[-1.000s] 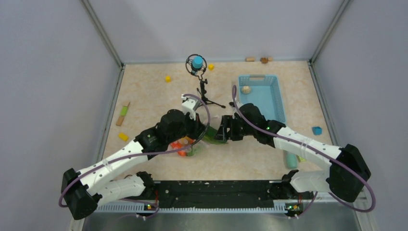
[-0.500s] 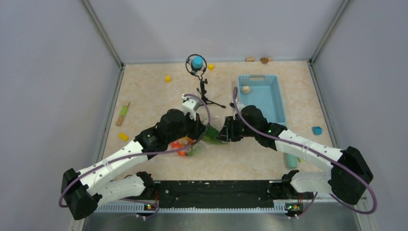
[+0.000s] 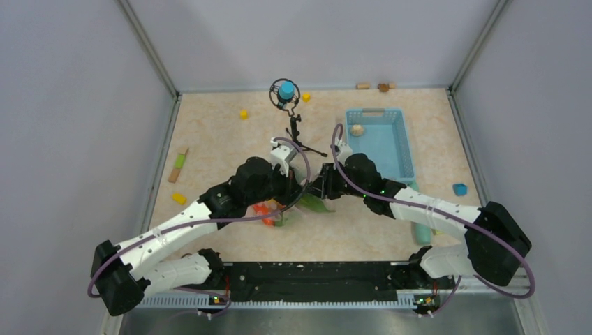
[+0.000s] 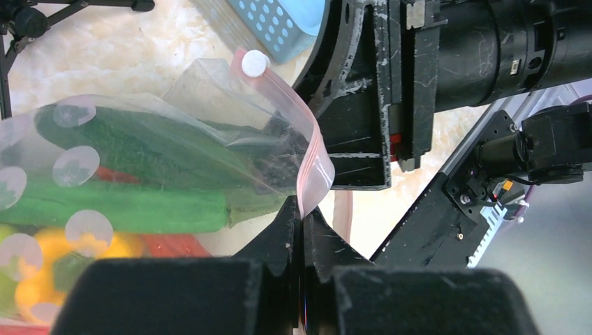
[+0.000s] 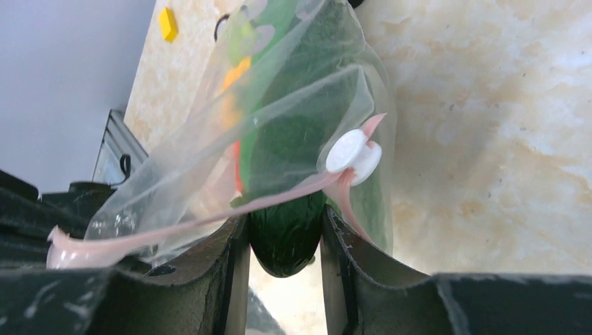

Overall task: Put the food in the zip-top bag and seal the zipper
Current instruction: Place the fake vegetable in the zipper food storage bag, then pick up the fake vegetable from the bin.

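The left hand (image 4: 302, 218) has its fingers together, pinched on the low end of the zipper (image 4: 312, 150). The pink strip climbs away from the fingertips.

The right hand (image 5: 283, 222) is closed on the bare end of a dark cucumber, which sticks out of the zip-top bag's open mouth. The zipper crosses in front of one finger. The white slider tab (image 5: 347, 151) sits just beyond the fingertips, on the strip.

In the top view the two hands sit tip to tip at mid worktop (image 3: 223, 139). The bag slumps on the left hand's near side and shows orange-red food (image 3: 264, 209) through the film.

The left wrist view shows two long cucumbers lying side by side in the bag. A yellow pepper (image 4: 38, 283) and a red piece (image 4: 174, 244) are lower in the frame. The film has plain white dots as its only print.

- **Beyond the hands:** the tripod stand (image 3: 300, 139) is just beyond the left hand, one leg close to the wrist.
- **Basket:** the blue basket (image 3: 384, 150) is just beyond the right hand. A beige mushroom (image 3: 357, 130) lies in its far end, outside the bag.
- **Right forearm:** the teal cylinder (image 3: 422, 232) lies beside the right forearm.
- **Left side:** a yellow cube (image 3: 179, 198) is well apart to the left of the left arm.
- **Edges:** the worktop edges and walls are well apart from both hands. A bare strip lies between the hands and the arm bases.
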